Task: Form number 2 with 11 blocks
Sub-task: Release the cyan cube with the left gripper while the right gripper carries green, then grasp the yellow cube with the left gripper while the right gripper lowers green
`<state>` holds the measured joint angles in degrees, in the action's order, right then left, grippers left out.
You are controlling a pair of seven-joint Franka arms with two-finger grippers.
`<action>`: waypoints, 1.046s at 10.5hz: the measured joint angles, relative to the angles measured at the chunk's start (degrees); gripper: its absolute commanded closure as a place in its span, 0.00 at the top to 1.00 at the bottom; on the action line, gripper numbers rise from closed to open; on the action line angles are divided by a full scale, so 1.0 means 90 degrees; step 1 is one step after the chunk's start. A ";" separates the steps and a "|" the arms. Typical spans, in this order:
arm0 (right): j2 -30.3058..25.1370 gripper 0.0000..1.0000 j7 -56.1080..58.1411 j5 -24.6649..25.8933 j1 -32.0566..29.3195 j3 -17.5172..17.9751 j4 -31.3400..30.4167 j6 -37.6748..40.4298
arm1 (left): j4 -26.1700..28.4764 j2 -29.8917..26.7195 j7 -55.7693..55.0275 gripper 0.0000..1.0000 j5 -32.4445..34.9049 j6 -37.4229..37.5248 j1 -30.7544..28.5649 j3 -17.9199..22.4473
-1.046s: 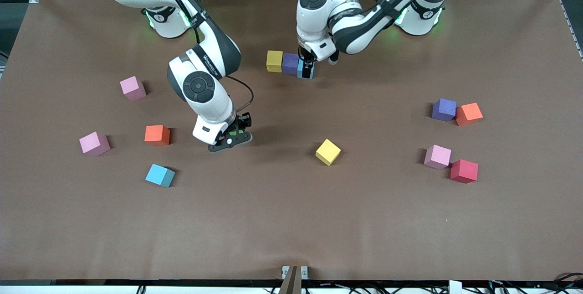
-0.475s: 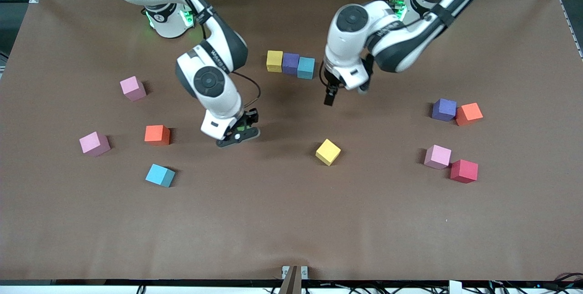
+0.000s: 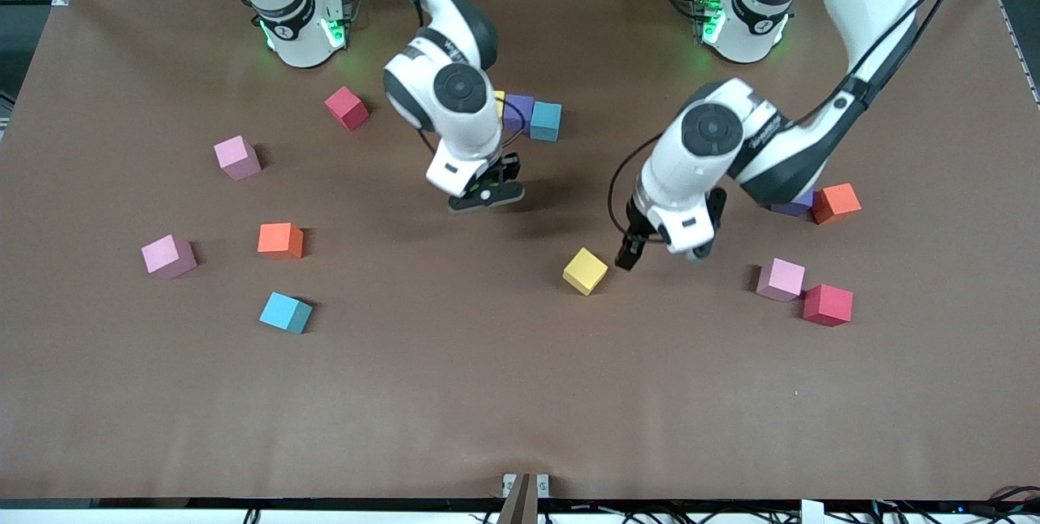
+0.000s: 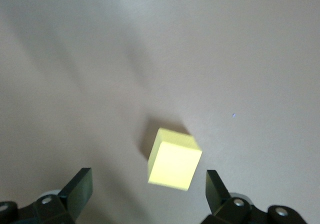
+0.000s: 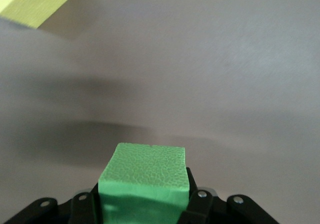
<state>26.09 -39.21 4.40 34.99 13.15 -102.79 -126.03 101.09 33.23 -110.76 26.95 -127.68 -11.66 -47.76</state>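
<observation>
I carry the green block (image 5: 143,184) clamped in the right gripper (image 3: 486,187), frame centre, toward the top row (image 3: 545,120); left gripper (image 3: 627,254), wide open, next descends on the yellow block (image 3: 585,270)

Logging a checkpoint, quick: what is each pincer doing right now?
Left pincer: open, over the yellow block.
Right pincer: shut on a green block.

Left end effector (image 4: 145,196) wide open, angled down; right end effector (image 5: 142,204) clamped, raised.

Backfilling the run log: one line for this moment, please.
left hand: open, over table beside lone yellow block | right hand: shut on green block, over table near row | digit: three blocks laid
</observation>
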 measured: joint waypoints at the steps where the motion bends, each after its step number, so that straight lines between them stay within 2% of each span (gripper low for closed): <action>1: 0.0051 0.00 -0.0548 -0.0003 0.0252 0.0002 -0.0015 -0.0137 | -0.0220 0.0089 0.0389 1.00 0.0011 0.0000 0.0344 0.0465; 2: 0.0141 0.00 -0.1187 -0.0004 0.0519 0.0003 -0.0033 -0.0336 | -0.0401 0.0164 0.0936 1.00 0.0011 0.0000 0.0547 0.0767; 3: 0.0280 0.00 -0.1771 -0.0004 0.0751 0.0001 -0.0056 -0.0546 | -0.0589 0.0251 0.1435 1.00 0.0003 0.0080 0.0606 0.0887; 5: 0.0653 0.00 -0.2618 -0.0003 0.1005 -0.0003 -0.0071 -0.1081 | -0.1200 0.0533 0.2043 1.00 -0.0008 0.0713 0.0621 0.0925; 8: 0.1020 0.00 -0.2884 -0.0003 0.1025 -0.0027 -0.0068 -0.1430 | -0.1783 0.0935 0.2347 1.00 -0.0010 0.1055 0.0832 0.0970; 11: 0.1086 0.00 -0.3077 -0.0003 0.1046 -0.0019 -0.0064 -0.1438 | -0.1868 0.1019 0.2353 1.00 -0.0011 0.1072 0.1729 0.1679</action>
<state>35.86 -66.90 4.37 44.40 12.98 -103.36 -138.98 84.28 42.40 -89.58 26.85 -118.03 3.90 -32.64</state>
